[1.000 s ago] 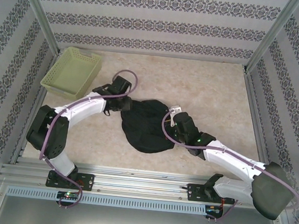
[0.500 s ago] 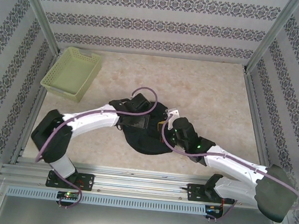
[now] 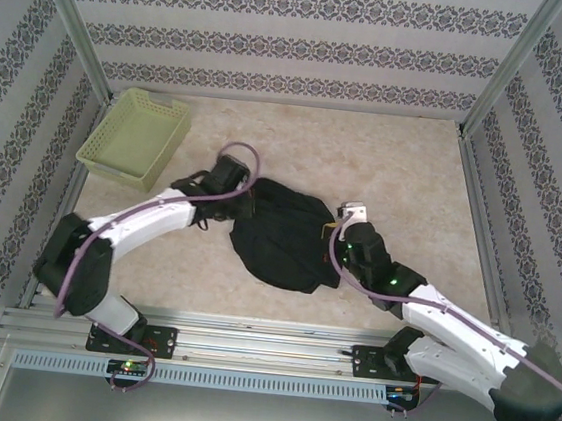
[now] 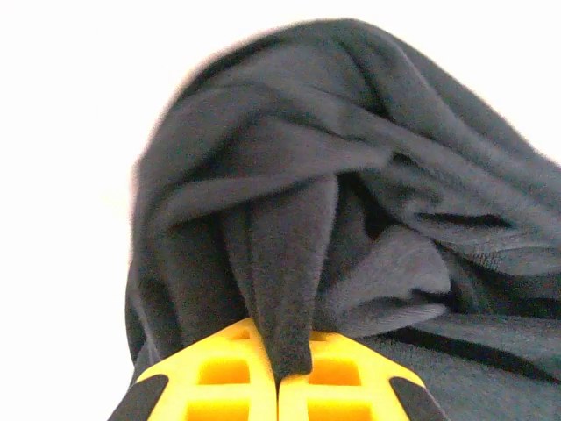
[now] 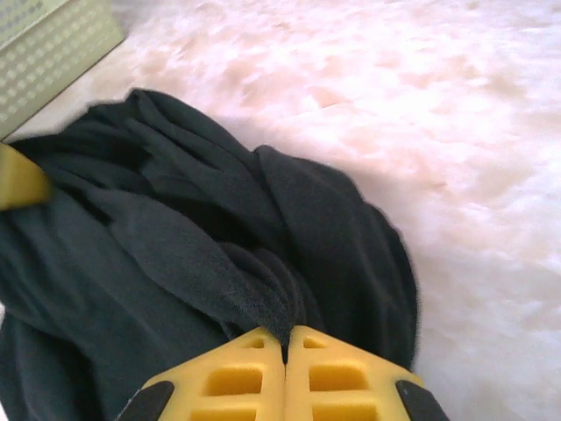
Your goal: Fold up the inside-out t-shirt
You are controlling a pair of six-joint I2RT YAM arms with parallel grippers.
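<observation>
Fabric lies bunched in a dark heap near the middle of the table (image 3: 415, 174), a little toward its near edge. This is the black t-shirt (image 3: 277, 245), crumpled rather than spread flat, with deep folds running across it.

The left gripper (image 3: 244, 207) meets the heap at its far-left side. Seen from the left wrist, its yellow pads (image 4: 223, 381) are pressed together with a raised ridge of the cloth clamped between them, and the rest of the shirt rises in soft creases beyond.

The right gripper (image 3: 329, 253) reaches the heap's right side. From the right wrist, its pads (image 5: 342, 377) are likewise closed, nipping the end of a narrow fold that runs up to their tips. A yellow sliver at the left border of that view is probably a finger of the other gripper, though too little of it shows to be sure.

A pale yellow-green lattice basket (image 3: 136, 135) stands in the far-left corner of the table, well apart from the shirt.
</observation>
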